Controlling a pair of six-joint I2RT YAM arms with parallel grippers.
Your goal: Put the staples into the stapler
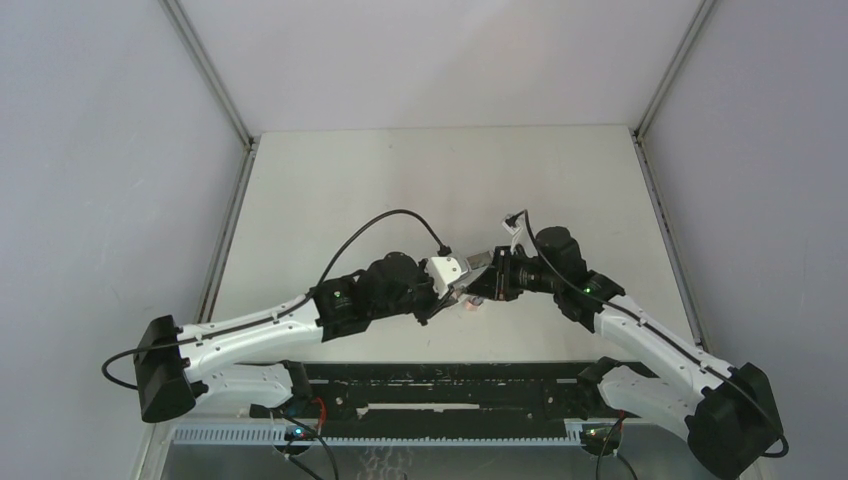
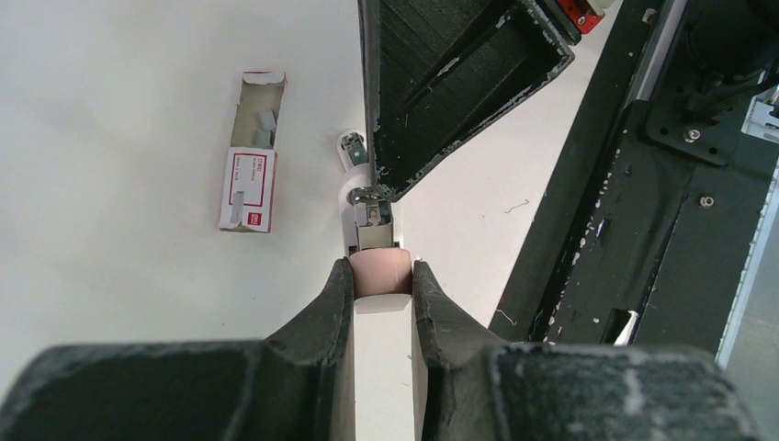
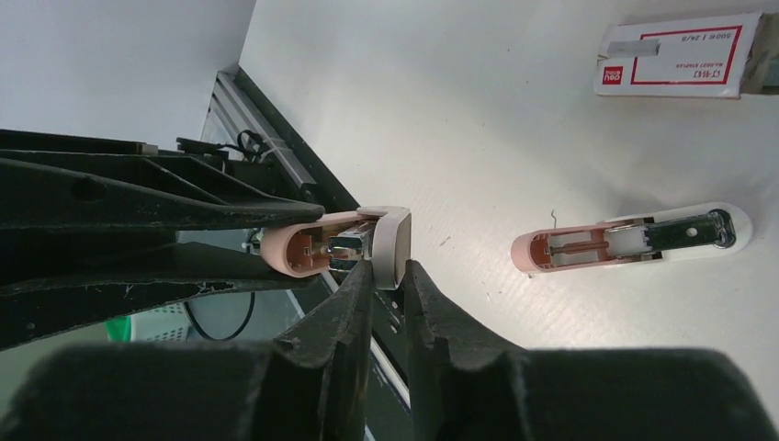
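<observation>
The staples [image 2: 265, 123] lie in the box [image 2: 248, 188] on the table [image 2: 110, 312], near the stapler [image 2: 378, 271].

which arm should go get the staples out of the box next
Probably right. The left gripper is clamped on the stapler and is needed to steady it. The right gripper only sits at its far end, so it could back off and reach the staples in the open box.

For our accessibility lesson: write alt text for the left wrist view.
The left claw grips a pink-and-white stapler, its metal end at the tip of the black right claw. An open staple box lies on the white table nearby.
</observation>
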